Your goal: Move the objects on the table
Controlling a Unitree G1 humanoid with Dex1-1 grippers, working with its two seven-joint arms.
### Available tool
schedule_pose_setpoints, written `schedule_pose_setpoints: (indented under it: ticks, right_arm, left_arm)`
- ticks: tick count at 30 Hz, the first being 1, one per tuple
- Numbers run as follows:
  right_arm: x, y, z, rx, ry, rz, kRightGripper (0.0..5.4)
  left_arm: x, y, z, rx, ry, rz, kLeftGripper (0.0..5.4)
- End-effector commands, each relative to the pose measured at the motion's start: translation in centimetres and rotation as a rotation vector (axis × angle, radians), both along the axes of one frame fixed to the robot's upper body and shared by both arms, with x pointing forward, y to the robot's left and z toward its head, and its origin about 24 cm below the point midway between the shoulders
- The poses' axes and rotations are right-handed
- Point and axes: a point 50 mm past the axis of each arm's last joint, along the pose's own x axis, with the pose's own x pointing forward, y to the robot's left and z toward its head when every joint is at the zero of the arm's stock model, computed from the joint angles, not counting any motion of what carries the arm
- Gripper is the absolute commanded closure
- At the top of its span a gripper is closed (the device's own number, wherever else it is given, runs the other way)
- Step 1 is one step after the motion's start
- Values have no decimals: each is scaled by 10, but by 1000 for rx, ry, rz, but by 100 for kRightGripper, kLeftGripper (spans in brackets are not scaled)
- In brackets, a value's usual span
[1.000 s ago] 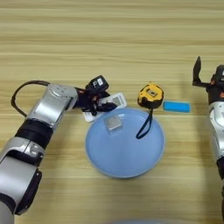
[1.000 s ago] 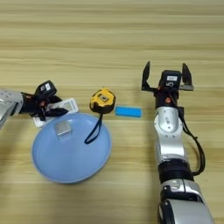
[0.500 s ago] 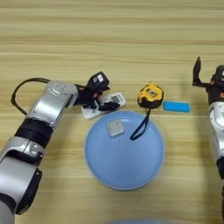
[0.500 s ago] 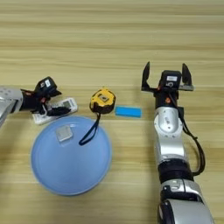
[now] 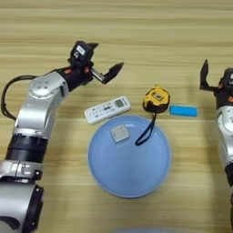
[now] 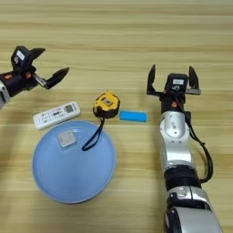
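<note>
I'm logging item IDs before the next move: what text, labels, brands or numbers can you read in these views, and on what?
No text can be read.
Remote control: buttons and a small display, markings too small.
Tape measure: square label on its face, blurred.
Left hand: white tag on the wrist housing, illegible.
Right hand: white patch on the housing, illegible.
Blue bar, square block, plate: no markings visible.

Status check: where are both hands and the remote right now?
Left hand open, empty, raised beyond the remote control. Right hand open, parked right of the blue bar. Remote flat on the table by the plate rim. Nothing blocking.
</note>
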Motion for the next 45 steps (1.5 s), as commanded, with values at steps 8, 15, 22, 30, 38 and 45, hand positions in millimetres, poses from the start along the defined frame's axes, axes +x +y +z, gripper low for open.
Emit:
schedule_pose_setpoints:
  ticks: [8,15,22,30,38,45]
  right_arm:
    - [1,-5,3,-8,-7,-1,0]
    - [0,-11,3,-22,-7,1,0]
    - [-2,-14,3,-46,-3,69,0]
    - [-9,11,18,-53,-41,339,0]
    - [-33,64,34,-112,25,809,0]
    - [-44,88,31,-202,165,1049,0]
  left_arm:
    - [-40,28,-30,-206,-199,350,3]
    - [-49,35,-43,-198,-285,475,3]
    - [-45,36,-56,-188,-272,512,3]
    - [-40,33,-56,-221,-253,530,3]
    - [-38,26,-56,-227,-245,525,3]
    - [-36,23,-57,-227,-239,521,3]
